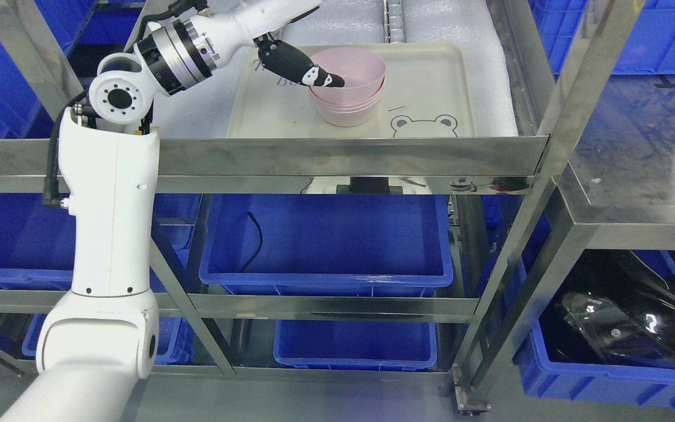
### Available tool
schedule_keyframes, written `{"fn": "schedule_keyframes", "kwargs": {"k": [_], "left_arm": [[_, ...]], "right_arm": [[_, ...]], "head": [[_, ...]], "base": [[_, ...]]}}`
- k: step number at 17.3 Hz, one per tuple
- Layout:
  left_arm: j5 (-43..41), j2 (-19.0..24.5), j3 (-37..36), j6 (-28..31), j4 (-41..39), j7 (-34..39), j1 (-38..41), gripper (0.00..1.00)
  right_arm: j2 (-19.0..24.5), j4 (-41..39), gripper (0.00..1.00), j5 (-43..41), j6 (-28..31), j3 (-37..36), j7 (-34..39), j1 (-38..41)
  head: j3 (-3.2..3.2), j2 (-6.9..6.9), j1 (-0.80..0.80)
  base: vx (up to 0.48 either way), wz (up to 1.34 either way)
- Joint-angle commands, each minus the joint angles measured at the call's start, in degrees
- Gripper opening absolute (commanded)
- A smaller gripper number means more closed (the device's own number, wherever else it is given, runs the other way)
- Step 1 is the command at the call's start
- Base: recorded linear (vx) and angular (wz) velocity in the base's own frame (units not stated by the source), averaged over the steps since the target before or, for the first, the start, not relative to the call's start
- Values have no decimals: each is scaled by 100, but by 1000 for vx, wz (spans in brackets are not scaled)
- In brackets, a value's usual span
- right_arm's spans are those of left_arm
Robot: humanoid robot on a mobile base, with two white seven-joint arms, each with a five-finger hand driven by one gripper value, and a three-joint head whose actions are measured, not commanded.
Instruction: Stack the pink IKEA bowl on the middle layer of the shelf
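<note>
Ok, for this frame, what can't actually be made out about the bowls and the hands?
- Head view: part of the left hand is cut off by the top edge; the white wrist and a dark finger at the rim of the pink bowls show, so the grip is unclear.
- Bowl count: the stack on the cream tray shows nested rims, too close to count exactly.
- Right arm: outside the picture.
- Tray's near edge: hidden by the steel shelf rail.

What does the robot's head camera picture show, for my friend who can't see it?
The robot's left hand reaches onto a metal shelf towards the rim of the top pink bowl, nested in a pink stack on a cream tray with a bear drawing. Blue bins sit on the shelves below.
</note>
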Motion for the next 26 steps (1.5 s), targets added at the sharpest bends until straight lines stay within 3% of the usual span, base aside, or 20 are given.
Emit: {"fn": "schedule_keyframes", "kwargs": {"k": [1, 3, 6, 7, 10, 13, 15, 18, 23, 26], "left_arm": [[849, -746, -1455, 123, -671, 641, 965, 100], [840, -746, -2246, 123, -671, 1152, 1413, 100], [630, -746, -2951, -313, -671, 1075, 2448, 100], [394, -746, -3058, -656, -645, 883, 2818, 100], [207, -746, -2980, -922, -610, 670, 3592, 100], [198, -746, -2323, -1072, -382, 775, 4348, 100], [207, -746, -1498, -1072, 109, 1755, 4762, 100], [216, -746, -600, -976, 594, 2944, 4799, 100], [1147, -746, 227, -133, 928, 3175, 4825, 100], [1148, -746, 465, 26, 981, 3981, 4825, 100]], "right_arm": [[-100, -100, 100, 0, 5, 0, -5, 132], [-100, -100, 100, 0, 5, 0, -5, 132], [-100, -100, 100, 0, 5, 0, -5, 132], [-100, -100, 100, 0, 5, 0, -5, 132], [-100, -100, 100, 0, 5, 0, -5, 132], [-100, -100, 100, 0, 5, 0, -5, 132], [-100, -100, 100, 0, 5, 0, -5, 132], [-100, -100, 100, 0, 5, 0, -5, 132], [-100, -100, 100, 0, 5, 0, -5, 132], [-100, -100, 100, 0, 5, 0, -5, 132]], "head": [[0, 0, 0], [0, 0, 0], [0, 0, 0], [0, 0, 0], [0, 0, 0], [0, 0, 0], [0, 0, 0], [0, 0, 0], [0, 0, 0], [0, 0, 0]], "base": [[-1, -15], [-1, -8], [0, 0], [0, 0], [0, 0], [0, 0], [0, 0], [0, 0], [0, 0], [0, 0]]}}
